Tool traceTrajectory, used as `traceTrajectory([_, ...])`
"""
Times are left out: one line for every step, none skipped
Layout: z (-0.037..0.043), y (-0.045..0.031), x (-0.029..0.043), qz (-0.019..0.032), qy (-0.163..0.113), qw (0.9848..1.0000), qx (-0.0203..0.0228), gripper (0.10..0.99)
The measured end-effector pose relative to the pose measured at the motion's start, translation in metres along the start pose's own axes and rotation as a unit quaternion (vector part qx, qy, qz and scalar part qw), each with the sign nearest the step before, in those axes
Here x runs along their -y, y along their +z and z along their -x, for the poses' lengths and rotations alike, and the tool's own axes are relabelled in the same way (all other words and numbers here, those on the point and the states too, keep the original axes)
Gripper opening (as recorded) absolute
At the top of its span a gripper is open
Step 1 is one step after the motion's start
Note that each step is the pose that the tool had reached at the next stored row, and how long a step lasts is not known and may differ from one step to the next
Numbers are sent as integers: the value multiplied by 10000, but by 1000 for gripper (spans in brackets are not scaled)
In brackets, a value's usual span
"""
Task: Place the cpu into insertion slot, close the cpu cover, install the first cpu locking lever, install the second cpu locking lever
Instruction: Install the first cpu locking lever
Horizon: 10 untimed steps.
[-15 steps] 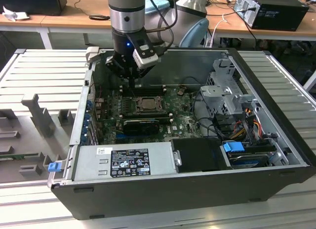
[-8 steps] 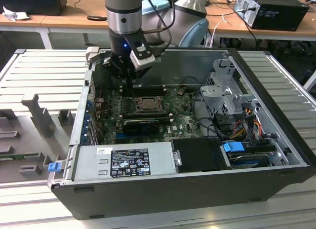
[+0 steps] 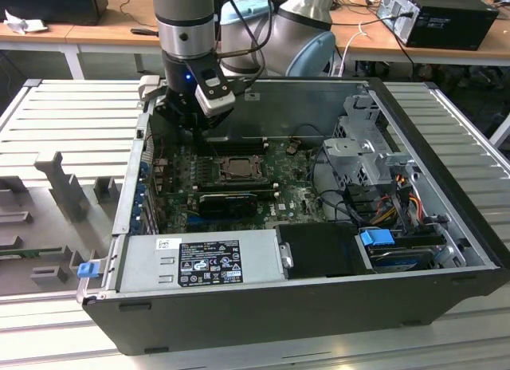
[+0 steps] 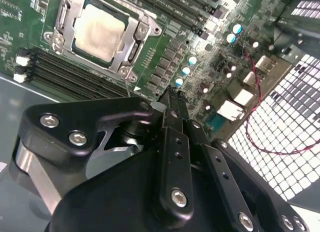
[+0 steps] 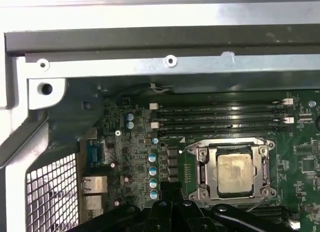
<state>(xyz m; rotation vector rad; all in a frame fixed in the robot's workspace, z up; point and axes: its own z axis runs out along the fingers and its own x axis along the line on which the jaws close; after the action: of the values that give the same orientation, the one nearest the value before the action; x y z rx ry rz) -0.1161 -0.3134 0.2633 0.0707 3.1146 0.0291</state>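
The black two-fingered metal hand (image 4: 171, 98) hangs inside the open dark grey computer case (image 3: 319, 306). Its slim fingers are pressed together tip to tip with nothing between them, and it is poised above the green circuit board (image 5: 305, 187) without visibly touching it. Just beyond the fingertips, in both wrist views, runs a row of small blue-topped round capacitors (image 5: 153, 171). A little further from the hand, off to one side, is the cpu (image 5: 235, 174), a small flat square chip with a silvery-tan face. It lies flat in the square dark insertion slot (image 5: 212, 177). The cpu cover (image 5: 235, 148), a thin silvery metal frame plate, lies down around the chip, whose face shows through its large window. Long black memory slots (image 5: 220, 117) run along two sides of the socket. The case rests on a pale grey ribbed surface (image 3: 64, 115).
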Motion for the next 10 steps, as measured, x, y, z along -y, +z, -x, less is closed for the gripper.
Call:
traceTrajectory([-3,12,-17,0,-1,10000,0,106])
traceTrajectory([-4,20,-28,0,-1,10000,0,106])
traceTrajectory([-6,30,-42,1,-1,10000,1,106])
traceTrajectory([-8,43,-66,1,-1,10000,0,106])
traceTrajectory([-9,51,-85,1,0,10000,1,106])
traceTrajectory([-11,58,-115,1,0,10000,0,106])
traceTrajectory([-13,60,-138,1,0,10000,0,106])
traceTrajectory([-14,63,-167,2,-1,10000,0,106])
traceTrajectory([-16,66,-193,3,-1,10000,0,106])
traceTrajectory([-19,69,-217,6,0,10000,0,106])
